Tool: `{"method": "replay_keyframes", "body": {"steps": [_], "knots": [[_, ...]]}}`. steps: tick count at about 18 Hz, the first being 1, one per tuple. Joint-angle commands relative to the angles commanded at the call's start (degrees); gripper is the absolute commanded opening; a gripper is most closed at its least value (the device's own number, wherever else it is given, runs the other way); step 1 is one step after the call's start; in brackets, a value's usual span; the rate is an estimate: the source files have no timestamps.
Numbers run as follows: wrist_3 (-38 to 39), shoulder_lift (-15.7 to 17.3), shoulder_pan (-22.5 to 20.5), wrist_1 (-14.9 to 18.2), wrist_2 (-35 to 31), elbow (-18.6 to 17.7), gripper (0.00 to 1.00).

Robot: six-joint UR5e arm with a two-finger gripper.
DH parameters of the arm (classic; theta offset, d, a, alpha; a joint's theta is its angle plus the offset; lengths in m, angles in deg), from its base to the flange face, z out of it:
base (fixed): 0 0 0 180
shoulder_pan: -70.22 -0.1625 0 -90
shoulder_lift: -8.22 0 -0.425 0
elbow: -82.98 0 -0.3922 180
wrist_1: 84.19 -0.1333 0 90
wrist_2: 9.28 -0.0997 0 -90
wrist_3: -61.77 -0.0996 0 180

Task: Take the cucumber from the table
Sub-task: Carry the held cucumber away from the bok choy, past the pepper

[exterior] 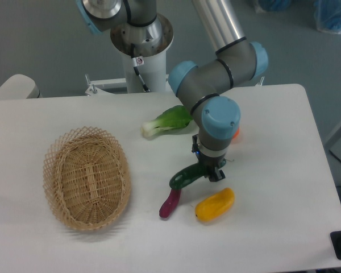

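The dark green cucumber (186,176) hangs tilted above the white table (273,131), its left end lower and over the top of the purple sweet potato (170,204). My gripper (211,172) is shut on the cucumber's right end, pointing straight down from the blue wrist joint. The fingertips are small and dark, partly hidden behind the cucumber.
A wicker basket (87,177) sits at the left. A bok choy (166,121) lies behind the arm, and an orange fruit (236,134) is mostly hidden by the wrist. A yellow vegetable (215,205) lies just below the gripper.
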Motion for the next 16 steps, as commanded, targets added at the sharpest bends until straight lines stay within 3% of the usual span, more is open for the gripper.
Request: {"method": "replay_keyframes", "body": {"steps": [7,16], "knots": [[3.27,-5.62,0.35,3.44,0.53,10.02,0.22],[4.23,-10.63,1.67,3.79,0.7,16.61,0.22]]}}
